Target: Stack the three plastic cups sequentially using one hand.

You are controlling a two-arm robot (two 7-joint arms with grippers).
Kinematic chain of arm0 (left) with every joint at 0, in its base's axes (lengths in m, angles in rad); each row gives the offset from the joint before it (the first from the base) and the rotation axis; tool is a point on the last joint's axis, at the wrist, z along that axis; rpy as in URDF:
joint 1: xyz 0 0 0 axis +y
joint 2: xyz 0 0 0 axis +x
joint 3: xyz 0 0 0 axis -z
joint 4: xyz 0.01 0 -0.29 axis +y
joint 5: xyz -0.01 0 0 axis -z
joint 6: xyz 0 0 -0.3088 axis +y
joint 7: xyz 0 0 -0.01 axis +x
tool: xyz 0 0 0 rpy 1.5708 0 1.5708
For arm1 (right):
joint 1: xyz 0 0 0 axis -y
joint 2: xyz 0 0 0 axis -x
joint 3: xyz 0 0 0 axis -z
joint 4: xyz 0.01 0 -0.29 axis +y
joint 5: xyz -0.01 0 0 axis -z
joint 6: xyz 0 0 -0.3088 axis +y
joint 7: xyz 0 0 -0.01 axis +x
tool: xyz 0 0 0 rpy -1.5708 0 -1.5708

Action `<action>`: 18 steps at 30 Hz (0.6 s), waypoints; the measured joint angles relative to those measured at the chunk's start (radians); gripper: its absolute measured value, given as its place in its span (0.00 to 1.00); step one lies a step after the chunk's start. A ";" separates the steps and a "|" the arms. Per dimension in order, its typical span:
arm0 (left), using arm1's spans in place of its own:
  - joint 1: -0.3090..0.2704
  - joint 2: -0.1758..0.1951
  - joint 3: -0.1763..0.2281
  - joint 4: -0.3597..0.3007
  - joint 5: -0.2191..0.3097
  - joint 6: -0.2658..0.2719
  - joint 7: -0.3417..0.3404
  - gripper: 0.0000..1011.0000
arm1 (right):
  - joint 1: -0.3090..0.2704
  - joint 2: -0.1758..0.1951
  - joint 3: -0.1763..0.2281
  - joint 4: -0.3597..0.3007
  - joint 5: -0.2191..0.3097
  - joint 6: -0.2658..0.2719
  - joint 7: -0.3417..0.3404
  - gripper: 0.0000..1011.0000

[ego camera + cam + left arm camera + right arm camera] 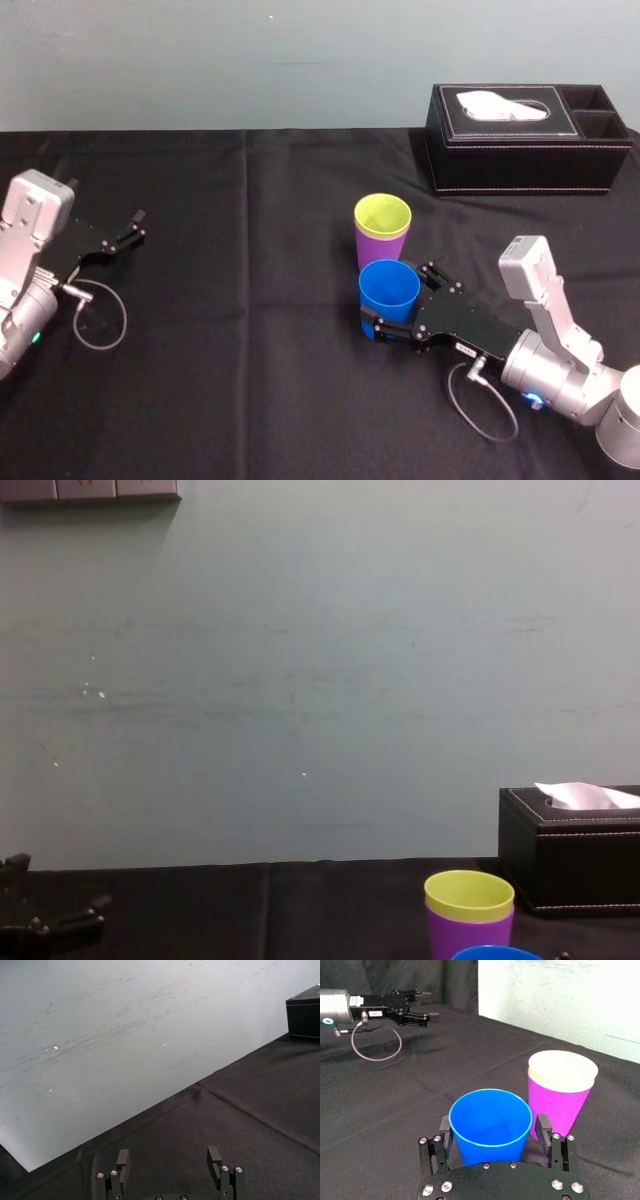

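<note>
Currently one nesting of two is done: yellow-green cup (383,212) sits inside purple cup (375,252) on the black table (250,350). Blue cup (389,290) stands just beside them, unstacked, between the spread jaws of the right gripper (399,297), seemingly unclamped. Left gripper (135,225) is parked far left, jaws apart, empty. Outstanding: blue cup into the stack

black tissue box (520,160) far right on black tablecloth (250,350), pale green wall (200,60) behind
</note>
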 joint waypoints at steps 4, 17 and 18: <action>0.000 0.000 0.000 0.000 0.000 0.000 0.000 1.00 | 0.001 -0.003 0.002 0.003 0.002 -0.005 0.000 0.99; 0.000 0.000 0.000 0.000 0.000 0.000 0.000 1.00 | 0.001 -0.001 0.001 0.001 0.002 -0.003 0.000 0.86; 0.000 0.000 0.000 0.000 0.000 0.000 0.000 1.00 | 0.001 -0.001 0.001 0.001 0.002 -0.003 0.000 0.83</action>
